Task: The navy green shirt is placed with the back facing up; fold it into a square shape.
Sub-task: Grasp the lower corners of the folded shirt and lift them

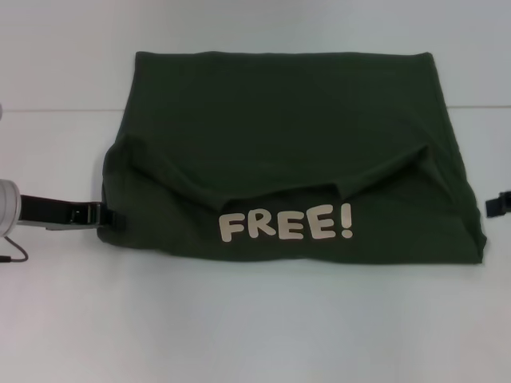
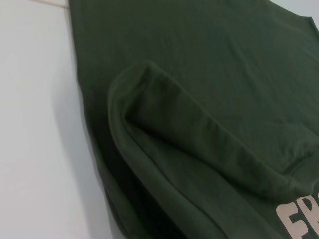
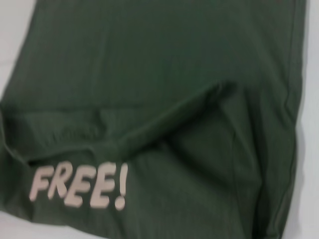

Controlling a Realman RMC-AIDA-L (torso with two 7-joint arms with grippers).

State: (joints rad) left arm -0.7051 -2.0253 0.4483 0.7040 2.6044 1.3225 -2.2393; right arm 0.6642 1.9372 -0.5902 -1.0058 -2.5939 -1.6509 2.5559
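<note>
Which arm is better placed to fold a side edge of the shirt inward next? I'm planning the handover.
Left, probably. The left gripper sits right at the navy green shirt's side edge, while the right gripper hangs apart from the opposite edge, barely in the head view.

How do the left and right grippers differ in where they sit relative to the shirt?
The black left gripper touches the dark olive-green cotton T-shirt's left edge, with its arm well in view. The black right gripper sits apart from the right edge, barely in frame. Both flank the shirt's nearer half.
</note>
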